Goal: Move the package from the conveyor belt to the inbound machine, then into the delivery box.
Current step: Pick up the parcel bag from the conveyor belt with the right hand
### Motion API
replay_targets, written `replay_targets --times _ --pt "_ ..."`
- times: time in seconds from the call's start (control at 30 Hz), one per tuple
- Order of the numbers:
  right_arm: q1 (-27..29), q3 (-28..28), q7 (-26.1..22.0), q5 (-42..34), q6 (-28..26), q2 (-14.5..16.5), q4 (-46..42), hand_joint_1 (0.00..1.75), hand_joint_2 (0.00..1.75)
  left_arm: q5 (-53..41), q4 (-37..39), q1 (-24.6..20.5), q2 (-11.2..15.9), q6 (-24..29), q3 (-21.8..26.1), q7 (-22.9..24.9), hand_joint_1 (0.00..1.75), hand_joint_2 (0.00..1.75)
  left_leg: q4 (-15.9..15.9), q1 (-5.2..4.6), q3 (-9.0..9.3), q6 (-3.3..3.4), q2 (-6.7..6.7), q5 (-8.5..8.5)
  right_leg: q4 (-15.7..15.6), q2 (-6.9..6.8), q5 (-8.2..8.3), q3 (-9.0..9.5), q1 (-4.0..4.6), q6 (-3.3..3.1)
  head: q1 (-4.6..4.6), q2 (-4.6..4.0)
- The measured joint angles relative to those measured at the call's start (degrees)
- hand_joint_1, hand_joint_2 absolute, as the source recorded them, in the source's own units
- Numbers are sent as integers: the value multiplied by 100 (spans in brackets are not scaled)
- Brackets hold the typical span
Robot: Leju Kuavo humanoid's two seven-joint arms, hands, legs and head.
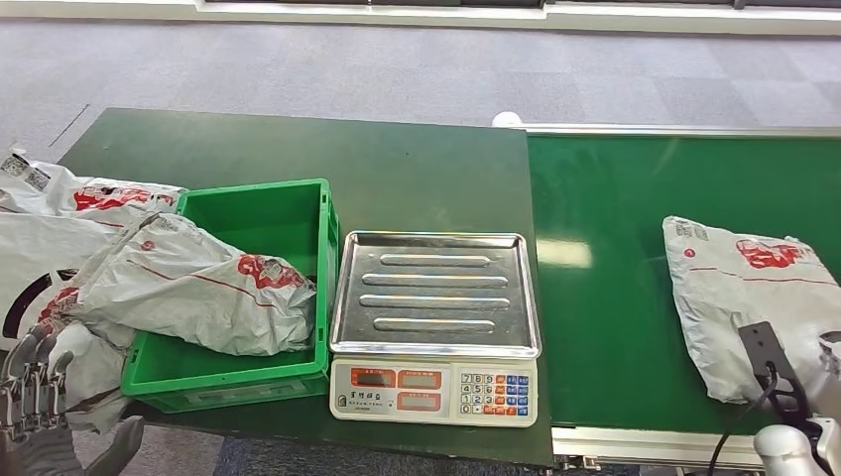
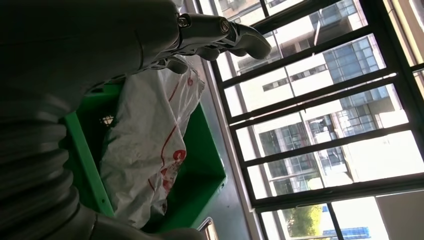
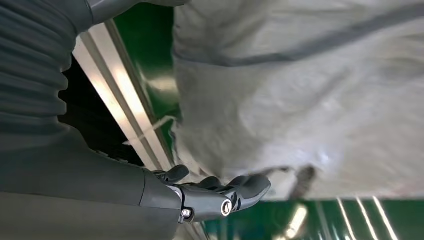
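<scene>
A grey mailer package [image 1: 746, 297] with red print lies on the green conveyor belt [image 1: 615, 248] at the right. My right hand [image 3: 220, 196] hovers at that package's near edge [image 3: 300, 100] with its fingers stretched out and nothing in them. A second grey package [image 1: 198, 288] lies slumped in the green delivery box [image 1: 288, 203], hanging over its left wall. My left hand [image 1: 35, 397] is low at the box's near left corner, fingers apart and holding nothing. In the left wrist view its fingers [image 2: 235, 37] reach out above that package [image 2: 150, 140].
The inbound machine, a scale with a bare steel tray [image 1: 436, 293] and a keypad, stands between box and belt. More grey packages [image 1: 60, 198] are piled on the dark green table left of the box. The belt's metal rail [image 1: 645, 441] runs along the near edge.
</scene>
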Motion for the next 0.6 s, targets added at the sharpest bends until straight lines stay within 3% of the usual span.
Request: replay_targets --times 0.17,0.2,0.23,0.3,0.33,0.37,0.6 --pt "-179 -99 384 -37 956 -145 638 3 175 144 201 -40 379 386 -192 -84 0 175 1 11 16 -4 18 -6 -4 18 -4 8 13 -1 0 0" --pt "-231 -115 425 -50 1112 -183 739 24 175 157 237 -54 441 430 -240 -92 0 175 1 17 21 -3 20 -7 -8 19 -6 15 15 0 0 0" --pt "-271 -128 445 -66 1219 -213 826 58 175 165 270 -65 494 458 -280 -97 0 175 2 21 25 -2 19 -8 -14 16 -6 24 17 2 -1 0" --pt "-331 -155 422 -111 1338 -254 963 143 175 172 331 -78 578 483 -350 -99 0 175 2 26 33 2 12 -7 -28 7 -5 43 20 6 -1 0" --pt "-344 -169 386 -137 1349 -262 1011 164 175 173 357 -81 606 484 -383 -99 0 175 2 28 36 4 8 -6 -34 3 -3 53 22 8 -1 0" --pt "-347 -187 339 -156 1320 -268 1047 175 175 170 380 -84 625 484 -412 -95 0 175 2 29 38 6 5 -5 -39 0 -1 61 23 11 0 0" --pt "-286 -266 166 -134 852 -258 1092 175 175 93 439 -100 641 478 -532 -42 0 175 6 17 35 21 2 -4 -50 0 13 68 11 30 0 0"
